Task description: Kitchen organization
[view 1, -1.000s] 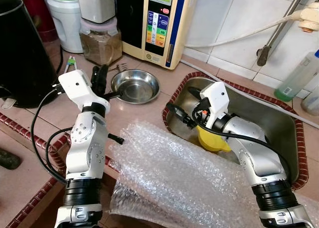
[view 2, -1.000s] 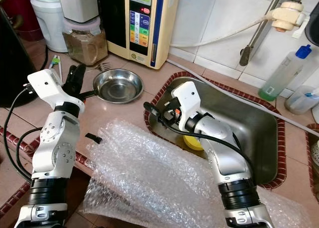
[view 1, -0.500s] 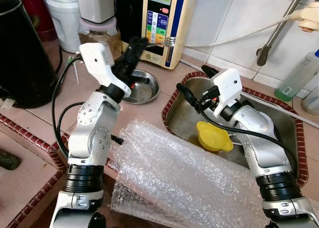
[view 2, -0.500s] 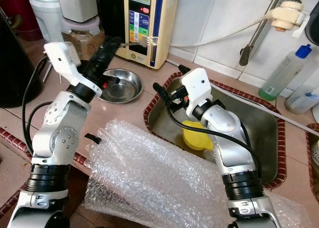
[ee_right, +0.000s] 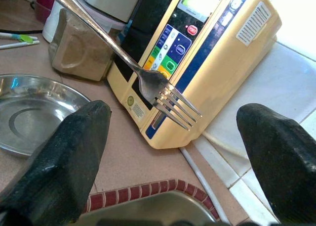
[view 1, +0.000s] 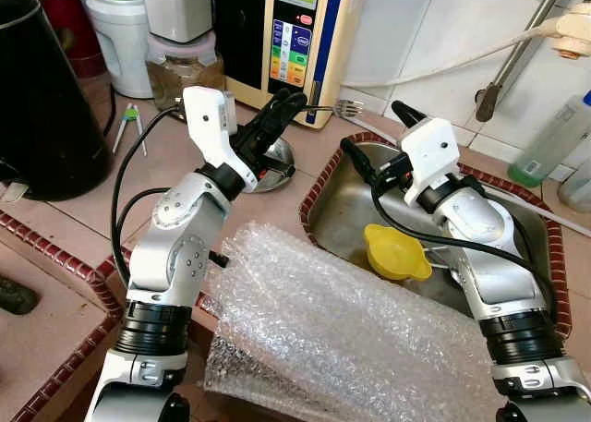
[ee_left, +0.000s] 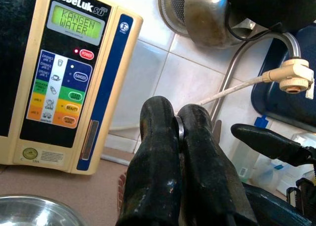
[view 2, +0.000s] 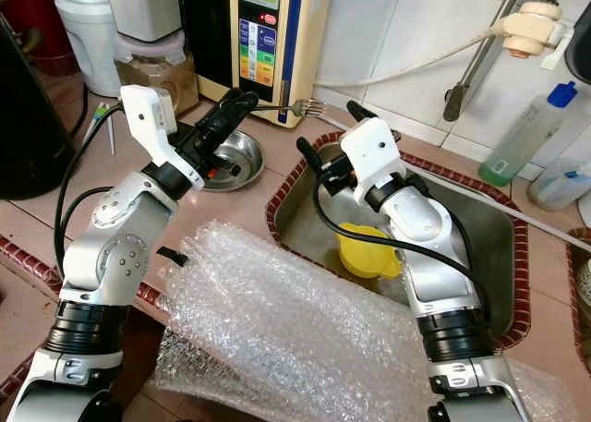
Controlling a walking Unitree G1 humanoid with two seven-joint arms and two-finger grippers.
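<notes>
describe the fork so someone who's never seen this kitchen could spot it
Find the cream water machine with coloured buttons against the tiled wall. In front of it the left gripper holds a metal fork in the air, tines toward the sink. It is the only cutlery off the counter.

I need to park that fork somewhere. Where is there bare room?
Bare sink floor right of the yellow funnel; bare counter between black kettle and steel bowl. Crowded: front edge under bubble wrap. Left gripper holds the fork.

bubble wrap (view 1: 342, 330) covering counter, sink (view 1: 503, 228) open
</notes>
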